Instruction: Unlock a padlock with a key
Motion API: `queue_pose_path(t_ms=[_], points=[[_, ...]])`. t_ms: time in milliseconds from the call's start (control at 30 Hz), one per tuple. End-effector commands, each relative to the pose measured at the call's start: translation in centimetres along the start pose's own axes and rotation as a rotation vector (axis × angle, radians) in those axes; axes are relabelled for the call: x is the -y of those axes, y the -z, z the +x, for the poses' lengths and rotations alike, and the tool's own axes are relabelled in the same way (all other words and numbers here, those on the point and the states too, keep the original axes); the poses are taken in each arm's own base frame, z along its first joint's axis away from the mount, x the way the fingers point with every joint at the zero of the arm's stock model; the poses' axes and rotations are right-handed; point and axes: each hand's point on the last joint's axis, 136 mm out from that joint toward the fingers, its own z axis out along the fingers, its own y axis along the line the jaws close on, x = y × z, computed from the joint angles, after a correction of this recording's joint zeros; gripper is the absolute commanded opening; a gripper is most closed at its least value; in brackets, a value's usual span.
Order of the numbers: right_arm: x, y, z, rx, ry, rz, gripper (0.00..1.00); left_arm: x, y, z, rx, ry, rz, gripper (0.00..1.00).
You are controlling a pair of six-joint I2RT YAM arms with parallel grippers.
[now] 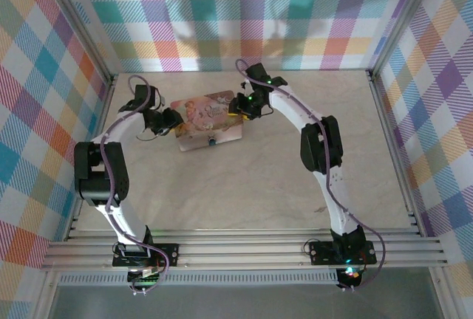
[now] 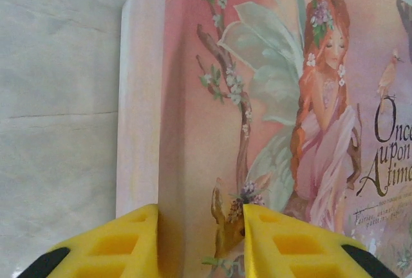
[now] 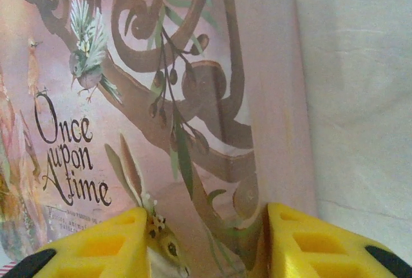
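From above, the pink tin (image 1: pixel 207 112) lies on the table (image 1: pixel 244 186) with its long axis running across from left to right, its right end turned a little toward the back wall. The left gripper (image 1: pixel 174 119) is at its left short end and the right gripper (image 1: pixel 242 108) at its right short end. The padlock (image 1: pixel 212 141) shows as a tiny blue speck on the tin's near long side, between the two grippers and toward the arm bases from both. Neither is plainly the nearer, and I cannot tell where the key lies. Judging from this, whichever arm goes for the lock has to come round to the near side. There the table is bare and wide, while the back wall stands fairly close behind the tin. In the left wrist view, the yellow fingers (image 2: pixel 122 242) are parted and straddle the tin's left edge, one over the pale side wall and one over the painted lid. I cannot tell whether they pinch it or merely rest there. In the right wrist view, the fingers (image 3: pixel 302 239) are likewise apart over the tin's right edge, with bare table beyond, and a grip there is equally uncertain.
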Motion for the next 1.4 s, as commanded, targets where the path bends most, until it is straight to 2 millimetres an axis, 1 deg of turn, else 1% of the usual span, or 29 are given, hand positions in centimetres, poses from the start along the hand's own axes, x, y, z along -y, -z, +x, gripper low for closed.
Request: queue_pose_path(t_ms=[0,100,233,300,367,400,433,500,567,700,867,967,1100,1200,1367], points=[[-7.6,-1.8,3.1,-0.082,0.078,-0.190,0.35,2.6,0.6,3.2,-0.105,-0.049,0.123,0.32],[-8.3,-2.4,3.1,-0.082,0.090,-0.203,0.35,1.6,0.8,2.9,-0.089,-0.029,0.108,0.32],[-8.7,-2.8,2.5,-0.066,0.102,-0.219,0.36,0.4,0.8,2.5,-0.069,-0.001,0.089,0.32],[-8.8,-2.9,2.3,-0.062,0.110,-0.220,0.38,0.1,0.6,2.5,-0.068,0.007,0.080,0.32],[-9.0,-2.6,2.1,-0.055,0.120,-0.217,0.47,-0.2,0.6,2.5,-0.071,0.009,0.072,0.36],[-9.1,-2.3,2.1,-0.052,0.128,-0.213,0.55,-0.3,0.6,2.6,-0.072,0.008,0.068,0.40],[-9.1,-2.0,2.0,-0.046,0.139,-0.206,0.62,-0.4,0.7,2.6,-0.070,0.004,0.062,0.45],[-8.9,-1.0,1.8,-0.030,0.154,-0.176,0.69,-0.5,0.9,2.6,-0.061,-0.003,0.048,0.51],[-8.2,0.1,1.5,-0.012,0.161,-0.130,0.74,-0.6,1.3,2.5,-0.052,-0.013,0.037,0.56],[-6.7,2.6,0.9,0.012,0.152,-0.064,0.79,-0.4,1.9,2.3,-0.041,-0.026,0.032,0.60],[-5.0,6.2,0.8,0.065,0.158,0.011,0.81,-0.5,3.3,2.3,-0.011,-0.048,0.004,0.63],[-3.6,8.4,1.4,0.106,0.158,0.063,0.81,-0.6,4.2,2.3,0.013,-0.061,-0.013,0.66],[-1.0,10.9,3.3,0.148,0.130,0.127,0.81,-0.5,5.1,2.9,0.026,-0.071,-0.011,0.68],[1.3,12.4,5.4,0.171,0.099,0.176,0.82,-0.3,5.5,3.9,0.027,-0.087,-0.009,0.68],[5.8,14.2,9.9,0.175,0.026,0.270,0.81,0.6,5.8,6.3,0.006,-0.144,-0.005,0.68]])
